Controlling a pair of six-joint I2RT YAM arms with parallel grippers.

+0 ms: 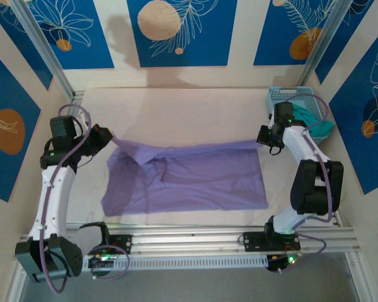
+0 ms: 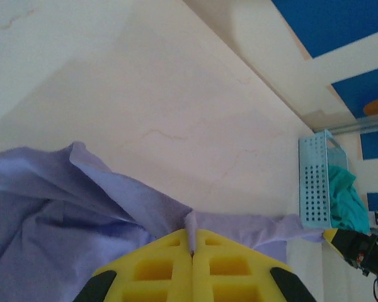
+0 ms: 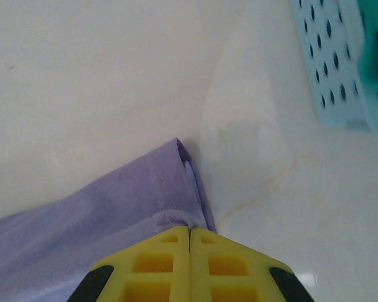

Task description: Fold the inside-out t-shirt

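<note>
Early going: no finished fold yet in the inside-out t-shirt [image 1: 195, 182], only its far edge lifted and stretched taut. One far corner pinched tight in the fully closed left gripper [image 1: 107, 139], the other in the fully closed right gripper [image 1: 269, 141]. Rest of the cloth flat on the table [image 1: 176, 107], between both pincers and nearer the arm bases. Left to do, likely: carrying that edge over to the near hem.

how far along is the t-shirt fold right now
Done: the t-shirt lies spread on the table. In hand: the left gripper and right gripper are each shut on a far corner, holding that edge up. Left: no finished fold shows yet.
</note>
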